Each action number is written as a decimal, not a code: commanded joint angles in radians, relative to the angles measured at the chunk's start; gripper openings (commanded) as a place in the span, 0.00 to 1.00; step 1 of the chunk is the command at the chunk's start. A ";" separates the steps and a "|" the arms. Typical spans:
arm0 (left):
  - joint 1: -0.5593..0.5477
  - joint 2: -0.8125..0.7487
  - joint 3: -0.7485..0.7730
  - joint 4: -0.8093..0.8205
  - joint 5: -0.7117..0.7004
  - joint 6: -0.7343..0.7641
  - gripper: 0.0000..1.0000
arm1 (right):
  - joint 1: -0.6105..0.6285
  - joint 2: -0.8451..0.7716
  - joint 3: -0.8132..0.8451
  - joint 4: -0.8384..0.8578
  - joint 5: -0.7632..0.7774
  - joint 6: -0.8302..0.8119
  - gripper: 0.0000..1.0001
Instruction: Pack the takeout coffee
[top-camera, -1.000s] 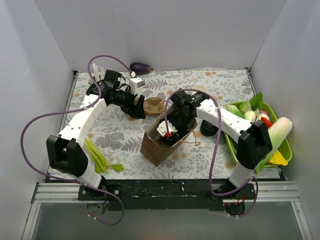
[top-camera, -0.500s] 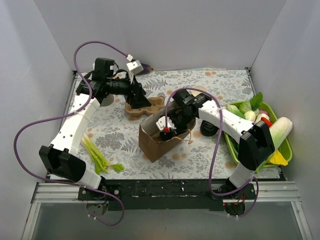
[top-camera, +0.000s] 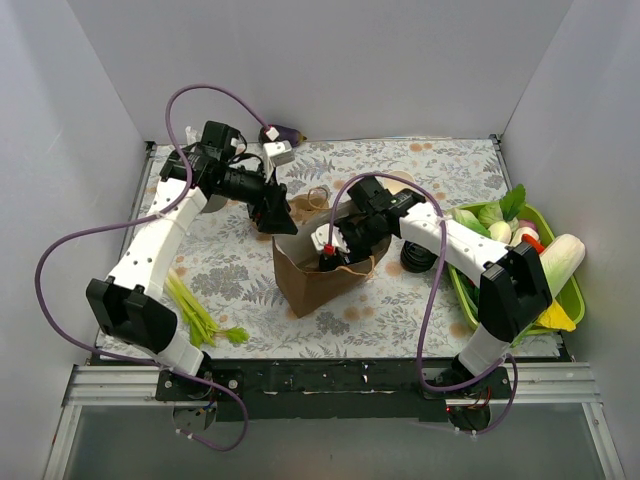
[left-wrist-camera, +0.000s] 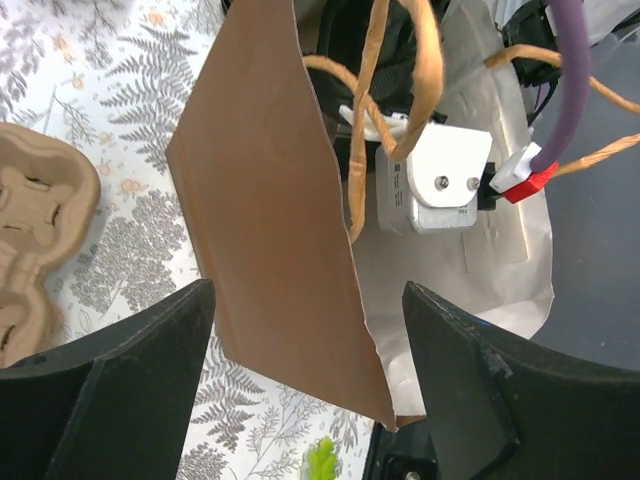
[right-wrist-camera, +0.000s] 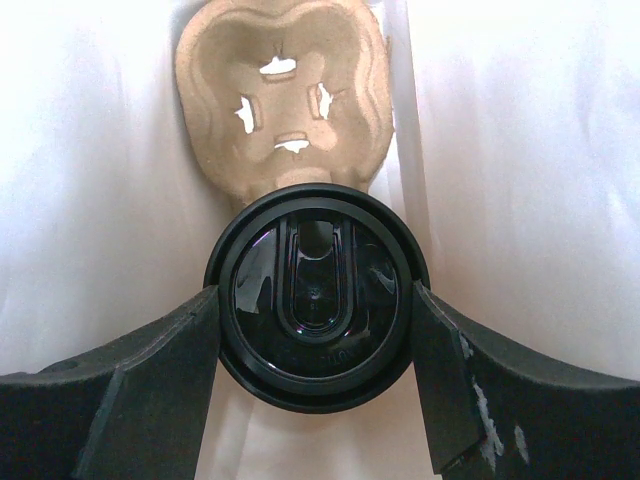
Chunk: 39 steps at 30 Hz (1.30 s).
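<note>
Right wrist view: takeout coffee (right-wrist-camera: 314, 293) lid only, cup seemingly hidden beneath.

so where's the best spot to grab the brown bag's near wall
Take the brown paper bag by the top edge of its upright side panel, coming from above. The left claw already straddles that thin flat wall, open. Avoid the twisted handles, which loop across the mouth.
</note>
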<state>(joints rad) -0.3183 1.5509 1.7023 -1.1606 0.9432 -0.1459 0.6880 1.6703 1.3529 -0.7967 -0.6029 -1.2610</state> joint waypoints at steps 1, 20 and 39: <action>-0.013 0.009 0.030 -0.070 -0.033 0.048 0.72 | -0.008 0.017 -0.058 -0.012 -0.009 0.058 0.01; -0.016 0.012 0.033 -0.071 -0.103 0.034 0.41 | -0.022 -0.006 -0.121 0.063 -0.018 0.121 0.01; -0.016 0.006 0.019 -0.059 -0.101 0.025 0.39 | -0.028 -0.024 -0.130 0.063 -0.038 0.132 0.14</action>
<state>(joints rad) -0.3313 1.5803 1.7046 -1.2259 0.8448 -0.1219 0.6678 1.6283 1.2667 -0.6529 -0.6315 -1.1503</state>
